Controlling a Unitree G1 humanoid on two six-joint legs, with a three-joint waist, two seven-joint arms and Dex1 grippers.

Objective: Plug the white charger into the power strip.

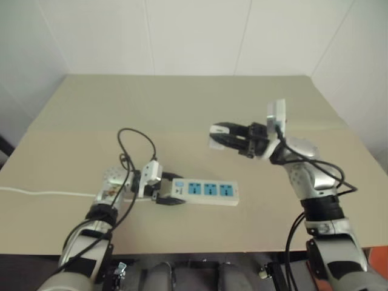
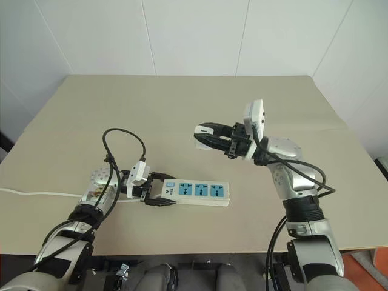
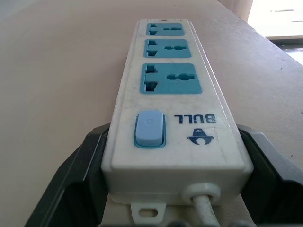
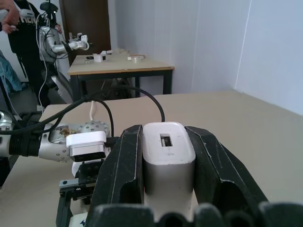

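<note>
The power strip [image 1: 208, 191] lies flat on the tan table, with three blue socket faces up and its switch end toward my left arm. My left gripper [image 1: 165, 193] is shut on that switch end, with a black finger [image 3: 78, 175] pressed to each long side of the power strip [image 3: 173, 90]. My right gripper [image 2: 205, 137] hangs well above the table, beyond and to the right of the strip, pointing left. It is shut on the white charger [image 4: 168, 153], which sits upright between its two fingers [image 4: 124, 165].
The strip's thin white cord [image 1: 36, 193] runs off over the table's left edge. A black cable [image 1: 138, 140] loops up from my left wrist. Bare tan table [image 1: 182, 103] stretches back to the white wall. Beyond the table stands a second table [image 4: 120, 66], with a person [image 4: 21, 33] beside it.
</note>
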